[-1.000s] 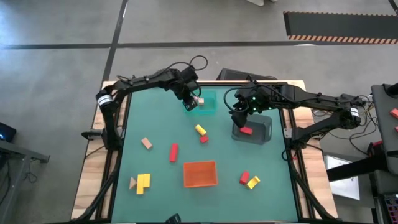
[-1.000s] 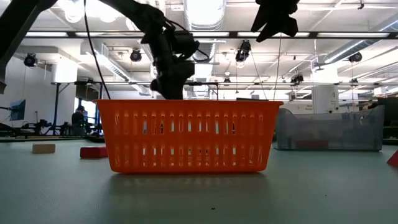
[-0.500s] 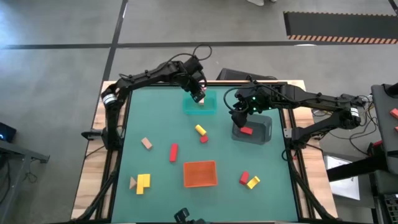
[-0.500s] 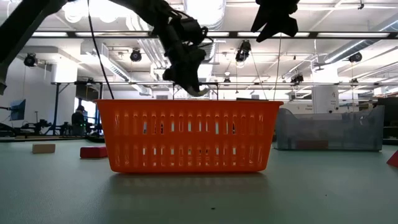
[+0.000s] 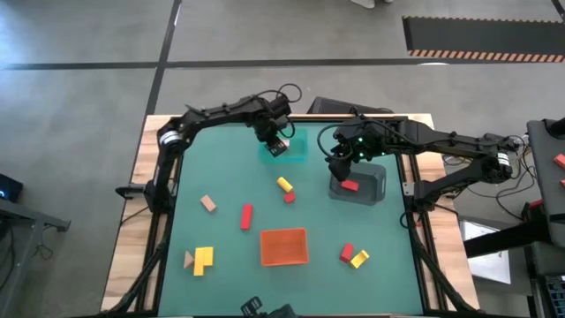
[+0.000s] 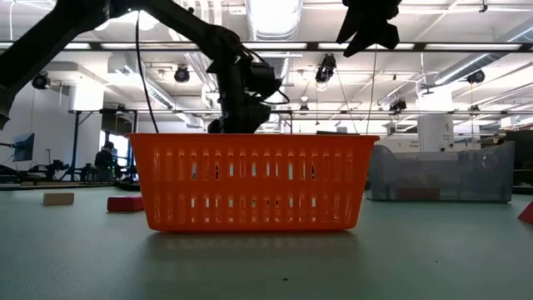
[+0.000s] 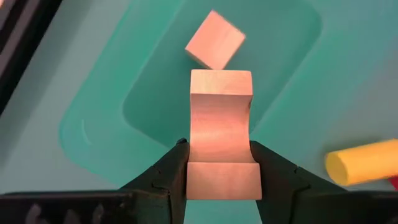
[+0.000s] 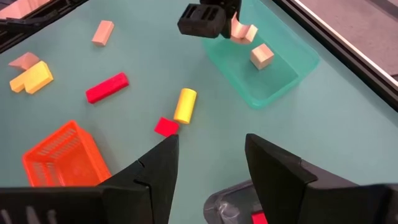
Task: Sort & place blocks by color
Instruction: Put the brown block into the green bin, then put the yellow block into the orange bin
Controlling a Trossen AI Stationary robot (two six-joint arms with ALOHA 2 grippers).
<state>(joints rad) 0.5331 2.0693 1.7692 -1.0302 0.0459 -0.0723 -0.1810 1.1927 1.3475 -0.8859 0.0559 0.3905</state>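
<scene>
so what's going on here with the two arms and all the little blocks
The left gripper holds a tan notched block over the teal tray, where a tan cube already lies. The right gripper hangs open above the grey tray, which has a red block in it. Other red, yellow and tan blocks lie loose on the table; the orange tray looks empty.

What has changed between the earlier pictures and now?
The left gripper, still shut on a tan block, swung along the teal tray and now holds it above a tan cube lying inside. The right gripper stayed open over the grey tray; loose blocks unchanged.
</scene>
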